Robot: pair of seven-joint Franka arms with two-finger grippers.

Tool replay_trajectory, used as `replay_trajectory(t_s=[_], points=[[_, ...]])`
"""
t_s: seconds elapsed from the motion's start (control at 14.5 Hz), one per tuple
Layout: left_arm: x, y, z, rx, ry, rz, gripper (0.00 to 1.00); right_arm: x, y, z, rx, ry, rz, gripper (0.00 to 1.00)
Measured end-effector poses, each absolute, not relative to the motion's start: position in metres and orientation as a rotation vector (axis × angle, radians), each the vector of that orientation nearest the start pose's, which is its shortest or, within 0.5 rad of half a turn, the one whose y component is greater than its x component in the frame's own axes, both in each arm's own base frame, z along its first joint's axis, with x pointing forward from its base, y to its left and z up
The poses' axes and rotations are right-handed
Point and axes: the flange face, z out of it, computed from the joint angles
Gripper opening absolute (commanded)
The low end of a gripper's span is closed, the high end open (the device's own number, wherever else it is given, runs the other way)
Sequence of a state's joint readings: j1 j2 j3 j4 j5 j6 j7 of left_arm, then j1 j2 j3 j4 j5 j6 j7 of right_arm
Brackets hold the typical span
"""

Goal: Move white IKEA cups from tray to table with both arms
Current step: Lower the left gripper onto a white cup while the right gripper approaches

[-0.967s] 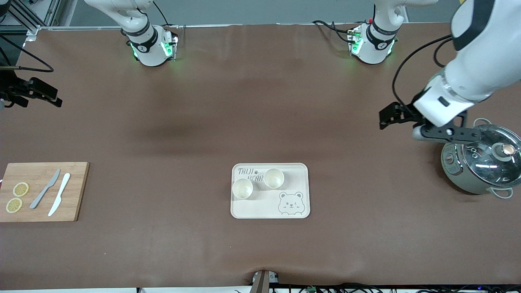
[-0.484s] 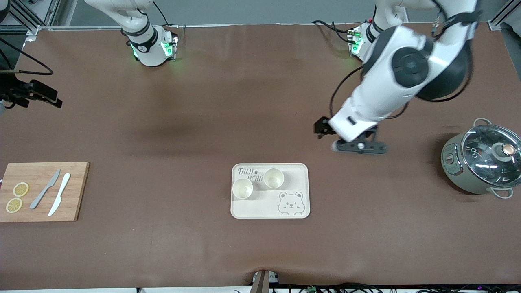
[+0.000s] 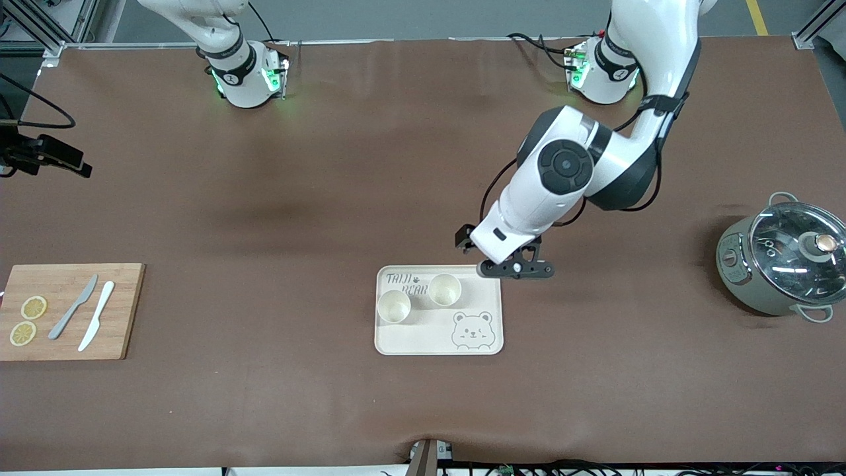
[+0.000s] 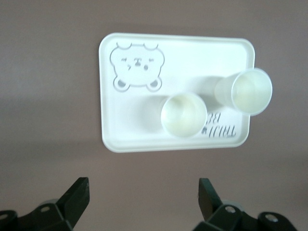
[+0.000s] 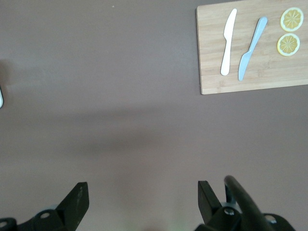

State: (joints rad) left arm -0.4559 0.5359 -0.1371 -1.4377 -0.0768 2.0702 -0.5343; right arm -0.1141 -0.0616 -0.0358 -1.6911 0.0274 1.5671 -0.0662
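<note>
Two white IKEA cups stand upright and empty on the bear-print tray [image 3: 482,291]. One cup [image 3: 445,289] is at the tray's farther edge, and the other cup [image 3: 394,306] is beside it toward the right arm's end. Both show in the left wrist view: the first cup [image 4: 184,115] and the second cup [image 4: 250,91] on the tray [image 4: 125,139]. My left gripper [image 3: 515,269] hangs open and empty over the tray's farther corner at the left arm's end, its fingertips [image 4: 79,191] wide apart. My right gripper [image 5: 142,195] is open and empty, high over bare table.
A grey-green lidded pot [image 3: 780,264] stands at the left arm's end. A wooden cutting board [image 3: 99,330] with two knives [image 3: 86,314] and lemon slices [image 3: 33,307] lies at the right arm's end and shows in the right wrist view [image 5: 211,72].
My left arm has swung from over the pot across the table to the tray's farther corner. My right arm has barely moved.
</note>
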Motion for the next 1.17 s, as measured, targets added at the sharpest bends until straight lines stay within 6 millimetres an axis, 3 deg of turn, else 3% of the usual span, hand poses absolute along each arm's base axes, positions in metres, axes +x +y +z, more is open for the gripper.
replay_trajectory(t_s=[0.35, 0.55, 0.76, 0.97, 1.17], points=[[0.625, -0.396, 0.357, -3.301, 0.002, -0.162, 1.00, 0.528, -0.079, 0.632, -3.110, 0.132, 0.000, 1.00], [0.628, -0.407, 0.336, -3.287, 0.000, -0.203, 1.00, 0.528, -0.079, 0.632, -3.110, 0.131, 0.002, 1.00], [0.620, -0.423, 0.311, -3.253, 0.008, -0.190, 1.00, 0.531, -0.074, 0.628, -3.111, 0.101, 0.014, 1.00], [0.611, -0.435, 0.283, -3.228, 0.012, -0.160, 1.00, 0.537, -0.033, 0.627, -3.137, -0.033, 0.013, 1.00], [0.612, -0.435, 0.269, -3.226, 0.001, -0.166, 1.00, 0.543, 0.011, 0.618, -3.136, -0.168, 0.037, 1.00]])
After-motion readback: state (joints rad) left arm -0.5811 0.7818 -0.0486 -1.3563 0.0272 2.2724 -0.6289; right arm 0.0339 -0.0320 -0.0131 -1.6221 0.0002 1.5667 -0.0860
